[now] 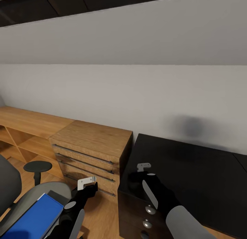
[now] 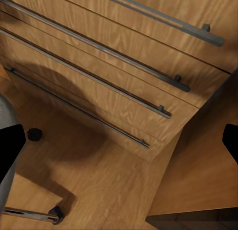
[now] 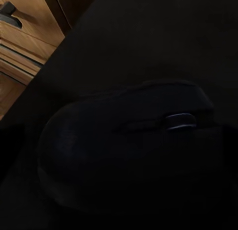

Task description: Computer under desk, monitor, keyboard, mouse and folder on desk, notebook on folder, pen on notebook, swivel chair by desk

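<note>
My right gripper [image 1: 137, 179] hangs over the left front corner of the glossy black desk [image 1: 195, 177]. The dark grey mouse [image 3: 124, 155] sits close between its jaws in the right wrist view, and they look wide open around it, though the picture is very dark. My left gripper [image 1: 90, 188] is open and empty, its black fingers [image 2: 10, 150] spread wide in front of the wood drawers. The bright blue folder [image 1: 36, 220] lies on the seat of the grey swivel chair [image 1: 10, 187] at the lower left. Monitor and keyboard are out of view.
A light-wood cabinet [image 1: 92, 136] with long bar handles [image 2: 99, 79] stands against the desk's left side, and low wooden shelving [image 1: 20, 129] runs further left. Round silver knobs [image 1: 150, 209] mark the desk's drawer unit. A chair castor [image 2: 33, 134] rests on the wood floor.
</note>
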Controlling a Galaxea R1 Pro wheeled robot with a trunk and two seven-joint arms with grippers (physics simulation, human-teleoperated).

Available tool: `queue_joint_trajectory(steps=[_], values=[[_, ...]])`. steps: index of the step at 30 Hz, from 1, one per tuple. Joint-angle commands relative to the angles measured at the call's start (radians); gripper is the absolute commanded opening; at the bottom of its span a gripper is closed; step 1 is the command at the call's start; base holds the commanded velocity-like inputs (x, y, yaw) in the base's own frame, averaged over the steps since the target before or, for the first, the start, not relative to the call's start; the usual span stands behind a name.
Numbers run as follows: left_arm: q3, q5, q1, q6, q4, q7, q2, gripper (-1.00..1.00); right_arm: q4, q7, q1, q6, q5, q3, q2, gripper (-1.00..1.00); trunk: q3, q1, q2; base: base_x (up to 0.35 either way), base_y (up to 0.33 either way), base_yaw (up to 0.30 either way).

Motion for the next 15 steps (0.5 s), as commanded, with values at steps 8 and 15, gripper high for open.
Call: queue_joint_trajectory(steps=[8,15], values=[[-0.002,0.011,-0.001,0.003,0.000,0.009,0.000,1.00,-0.004,-0.008,0.000,0.000,-0.010,0.000,-0.002,1.00,-0.001,0.000,-0.001,0.000,0.000,0.000],[-0.002,0.011,-0.001,0.003,0.000,0.009,0.001,1.00,-0.007,-0.008,0.000,-0.001,-0.010,0.000,-0.003,1.00,-0.001,0.000,-0.001,0.000,0.000,0.000]])
